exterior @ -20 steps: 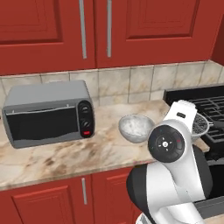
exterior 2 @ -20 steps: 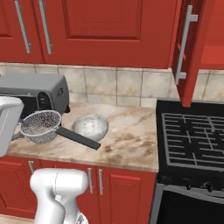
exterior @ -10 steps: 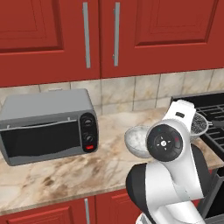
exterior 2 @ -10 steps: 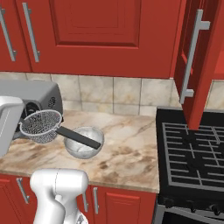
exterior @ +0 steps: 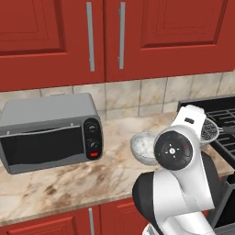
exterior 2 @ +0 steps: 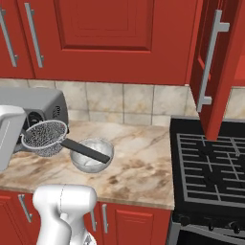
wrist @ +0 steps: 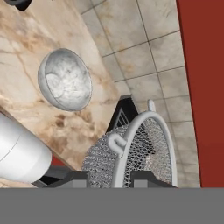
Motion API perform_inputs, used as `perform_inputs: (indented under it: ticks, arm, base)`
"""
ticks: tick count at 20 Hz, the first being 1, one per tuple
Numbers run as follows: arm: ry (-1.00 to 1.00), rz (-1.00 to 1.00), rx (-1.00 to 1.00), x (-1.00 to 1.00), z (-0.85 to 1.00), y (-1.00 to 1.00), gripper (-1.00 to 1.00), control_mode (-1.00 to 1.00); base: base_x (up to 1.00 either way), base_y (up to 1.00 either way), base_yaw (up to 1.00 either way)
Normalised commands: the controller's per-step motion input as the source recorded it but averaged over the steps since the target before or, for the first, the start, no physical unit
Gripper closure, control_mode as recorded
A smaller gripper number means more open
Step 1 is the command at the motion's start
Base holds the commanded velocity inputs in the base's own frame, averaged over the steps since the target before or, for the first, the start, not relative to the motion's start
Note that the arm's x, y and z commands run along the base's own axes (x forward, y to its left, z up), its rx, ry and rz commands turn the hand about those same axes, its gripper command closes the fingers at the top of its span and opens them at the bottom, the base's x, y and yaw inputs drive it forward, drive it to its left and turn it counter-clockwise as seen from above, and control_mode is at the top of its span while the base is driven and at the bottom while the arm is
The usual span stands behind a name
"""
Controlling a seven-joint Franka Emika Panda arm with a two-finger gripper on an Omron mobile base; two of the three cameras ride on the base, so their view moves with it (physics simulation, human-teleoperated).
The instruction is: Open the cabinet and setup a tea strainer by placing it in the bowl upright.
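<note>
Jaws pinching tea strainer [exterior 2: 45,137] rim | held above counter beside bowl [exterior 2: 92,154] | no readable writing

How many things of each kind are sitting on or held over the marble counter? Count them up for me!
Grey box-shaped toaster oven: 1
Round silvery-grey bowl with a pale speckled inside: 1
Silver wire-mesh tea strainer with a dark straight handle, held above the counter in the pincer: 1
Total: 3
</note>
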Motion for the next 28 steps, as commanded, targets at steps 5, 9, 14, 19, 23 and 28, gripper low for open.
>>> perform_inputs:
  ticks: [5,9,14,19,23,28]
  arm:
    - [0.00,0.00,0.00,0.05,0.00,0.00,1.00,-1.00]
    - [0.00,0.01,0.01,0.17,-0.04,0.00,1.00,-1.00]
    - [0.00,0.04,0.02,0.46,-0.09,0.00,1.00,-1.00]
    - [0.04,0.01,0.03,0.60,-0.29,0.00,1.00,-1.00]
    - [0.01,0.00,0.16,0.75,-0.65,-0.08,1.00,-1.00]
    - [0.00,0.06,0.21,0.98,-0.70,-0.02,1.00,-1.00]
  base:
    - [0.00,0.00,0.00]
    - [0.00,0.00,0.00]
    - [0.00,0.00,0.00]
    - [0.00,0.00,0.00]
    - [0.00,0.00,0.00]
    - [0.00,0.00,0.00]
